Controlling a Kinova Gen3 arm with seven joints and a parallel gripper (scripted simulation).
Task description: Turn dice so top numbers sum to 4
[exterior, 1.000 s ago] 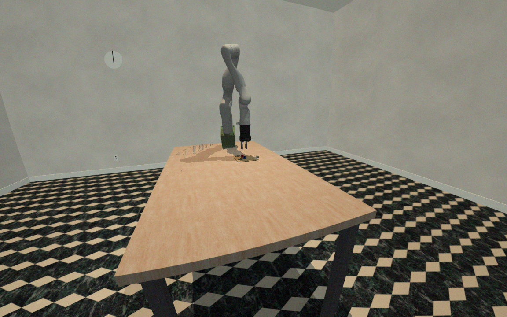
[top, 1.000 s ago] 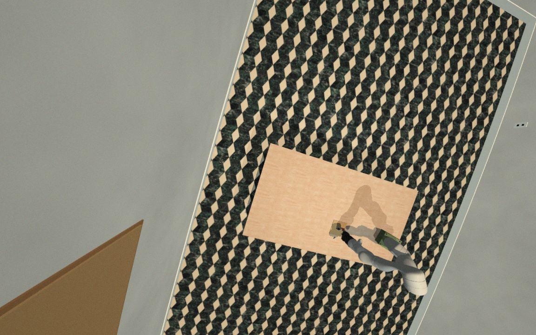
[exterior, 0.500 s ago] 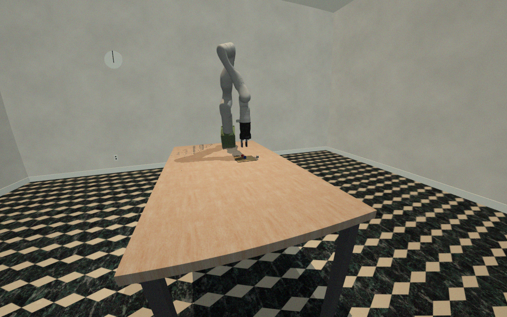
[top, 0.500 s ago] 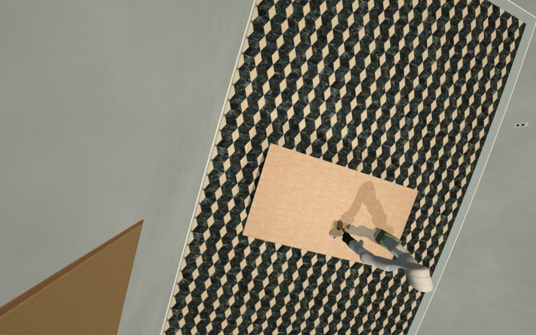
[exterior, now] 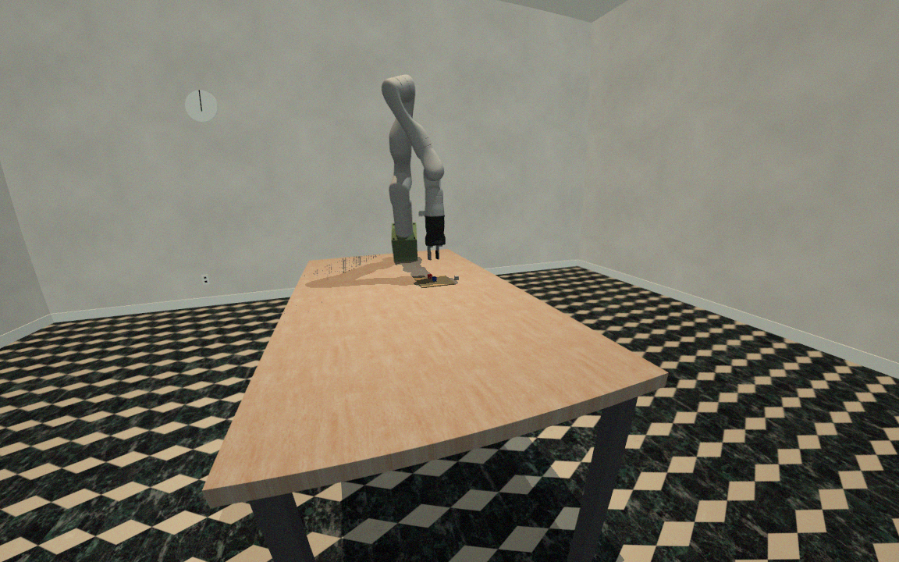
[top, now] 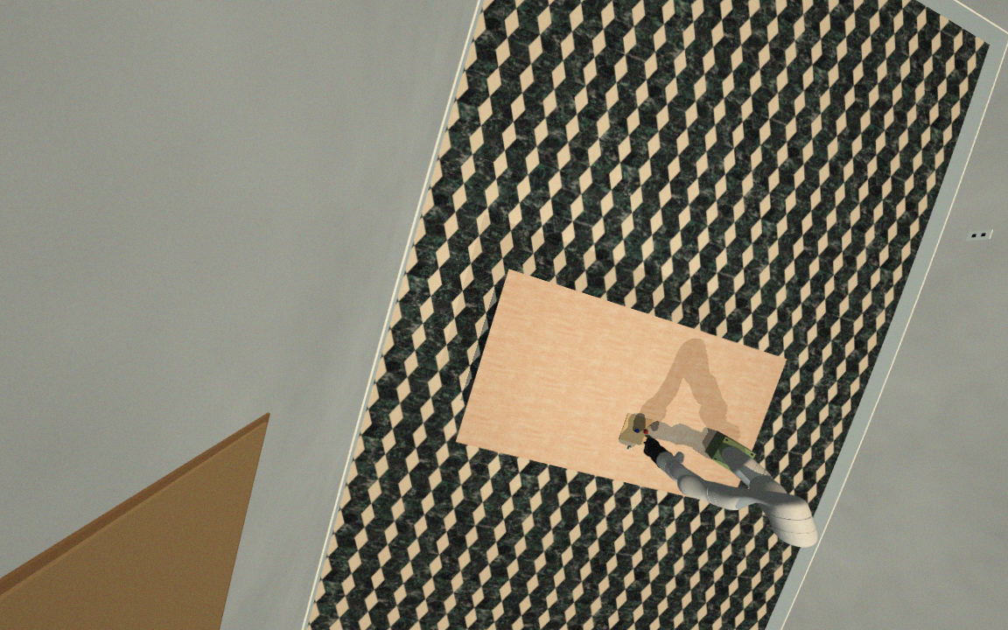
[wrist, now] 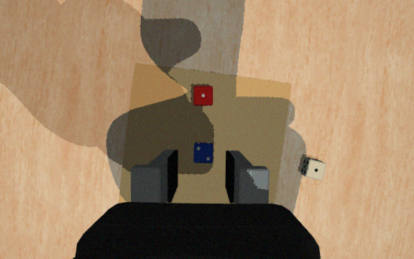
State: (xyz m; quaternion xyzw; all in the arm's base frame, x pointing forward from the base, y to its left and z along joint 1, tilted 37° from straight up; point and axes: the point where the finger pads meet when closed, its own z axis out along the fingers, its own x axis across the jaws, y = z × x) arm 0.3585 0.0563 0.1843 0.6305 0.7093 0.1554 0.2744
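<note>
Wrist view shows the white die (top: 629, 446) (exterior: 456, 278) (wrist: 315, 169) off the mat (top: 627, 440) (exterior: 441, 282) (wrist: 257, 119), on bare table (top: 555, 352) (exterior: 424, 349) (wrist: 372, 108), likely light, stiff and apt to skid, best pinched across opposite side faces by the gripper (top: 646, 438) (exterior: 433, 258) (wrist: 201, 168), whose fingers hang apart, holding nothing.

top overhead, exterior (tabletop shared), wrist downward
</note>
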